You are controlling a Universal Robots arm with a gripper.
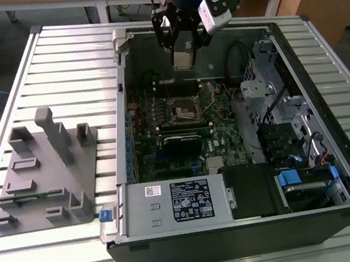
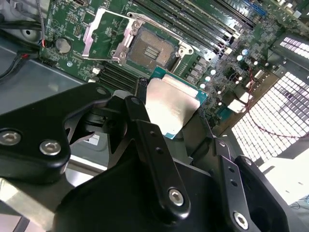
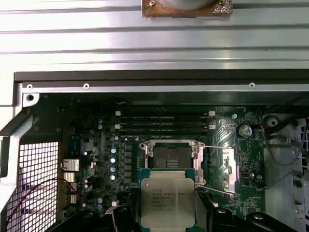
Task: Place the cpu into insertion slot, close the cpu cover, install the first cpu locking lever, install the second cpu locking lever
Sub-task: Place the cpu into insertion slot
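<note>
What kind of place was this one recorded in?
Probably a robotics lab workbench: an open computer case lies on a slatted aluminium table, with a grey slotted fixture beside it.

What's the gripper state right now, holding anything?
Gripper: shut on the cpu, held in the air, not yet in the insertion slot.

You see the flat square cpu (image 3: 167, 200) topped in pale, satin-smooth metal; the square insertion slot (image 3: 171, 155) has a bright bare-metal rim; the black angular gripper (image 2: 173, 111) looks matt.
</note>
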